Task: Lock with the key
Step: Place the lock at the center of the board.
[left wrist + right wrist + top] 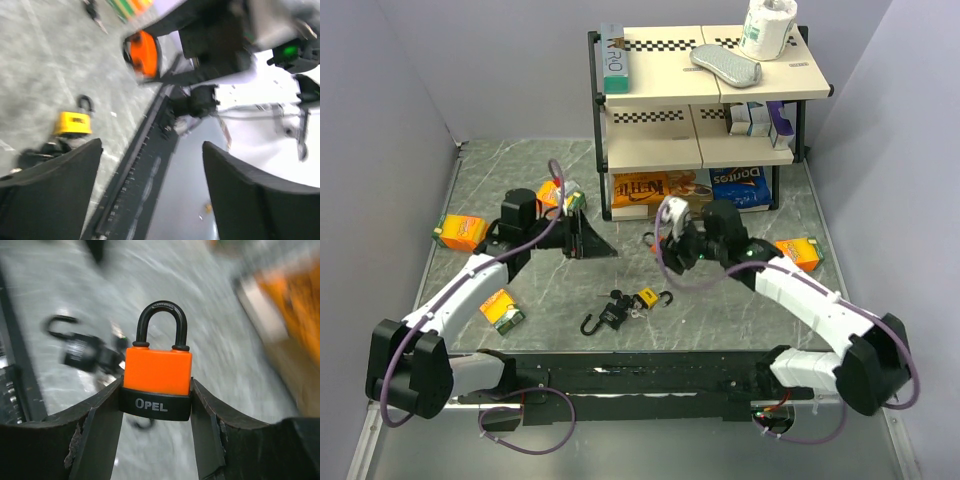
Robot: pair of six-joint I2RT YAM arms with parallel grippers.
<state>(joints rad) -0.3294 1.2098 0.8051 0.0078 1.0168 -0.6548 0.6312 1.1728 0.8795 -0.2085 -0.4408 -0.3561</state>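
Observation:
My right gripper [156, 390] is shut on an orange padlock [157, 371] with a black base marked OPEL, holding it upright with its black shackle closed on top. It hangs above the table's middle [670, 247]. The left wrist view catches the same orange padlock [143, 53] in the right gripper. My left gripper [150, 150] is open and holds nothing, a little left of the right one [588, 240]. On the table lie a yellow padlock [647, 297] and a black padlock [610, 313], close together. Keys lie with them.
A two-level shelf rack [705, 90] stands at the back with boxes, a roll and snack bags [650, 188] under it. Orange boxes lie at the left [460, 232], near left [502, 310] and right [800, 250]. Grey walls close both sides.

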